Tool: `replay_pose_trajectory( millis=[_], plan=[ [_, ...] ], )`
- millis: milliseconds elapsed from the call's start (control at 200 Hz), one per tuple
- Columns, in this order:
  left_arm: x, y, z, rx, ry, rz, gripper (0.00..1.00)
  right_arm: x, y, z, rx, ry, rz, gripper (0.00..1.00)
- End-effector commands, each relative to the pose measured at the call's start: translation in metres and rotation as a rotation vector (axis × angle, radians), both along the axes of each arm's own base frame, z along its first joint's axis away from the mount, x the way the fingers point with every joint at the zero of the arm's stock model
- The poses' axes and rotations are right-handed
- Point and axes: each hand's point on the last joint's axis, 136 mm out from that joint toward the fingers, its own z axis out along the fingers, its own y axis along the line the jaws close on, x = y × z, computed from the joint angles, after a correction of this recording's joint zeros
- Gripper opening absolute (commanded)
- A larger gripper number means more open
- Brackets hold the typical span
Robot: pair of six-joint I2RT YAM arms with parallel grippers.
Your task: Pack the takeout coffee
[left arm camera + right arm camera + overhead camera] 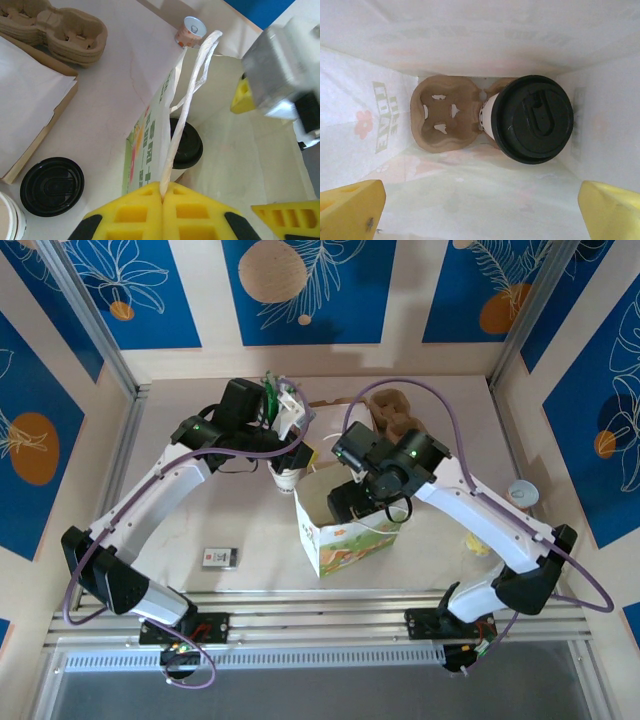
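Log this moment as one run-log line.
left gripper: shut on bag handle | right gripper: open, above takeout coffee | takeout coffee: in carrier inside bag

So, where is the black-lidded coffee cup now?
The coffee cup stands at the bottom of the paper bag; in the right wrist view it is on the right, beside the empty slot of the cardboard carrier.

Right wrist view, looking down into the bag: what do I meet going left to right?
One gripper finger → cardboard carrier, its empty slot → lidded coffee cup → the other gripper finger.
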Motion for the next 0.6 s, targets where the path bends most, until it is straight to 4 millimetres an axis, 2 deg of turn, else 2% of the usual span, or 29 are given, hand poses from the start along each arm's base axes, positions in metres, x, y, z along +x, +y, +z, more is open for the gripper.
replay_pose_trajectory(
  millis=[0,145,230,345,470,595],
  plan=[
    [-0.005,-0.002,0.012,-0.006,-0.034,-0.021,0.00,-0.004,-0.011,0.026,0.028,-0.059,0.004,0.99],
    [-0.005,-0.001,0.014,-0.005,-0.043,-0.016,0.04,0.000,-0.015,0.036,0.040,-0.087,-0.002,0.99],
    [-0.005,0.000,0.016,-0.009,-0.048,-0.016,0.13,0.002,-0.016,0.041,0.050,-0.107,-0.004,0.99],
    [-0.005,-0.001,0.019,-0.014,-0.056,-0.016,0.31,0.006,-0.016,0.051,0.080,-0.138,-0.007,0.99],
    [-0.006,0.000,0.026,-0.022,-0.065,-0.015,0.41,0.011,-0.016,0.064,0.111,-0.177,-0.017,0.99],
    [-0.008,0.004,0.042,-0.040,-0.104,0.001,0.49,0.019,-0.019,0.074,0.141,-0.212,-0.036,0.99]
  ],
)
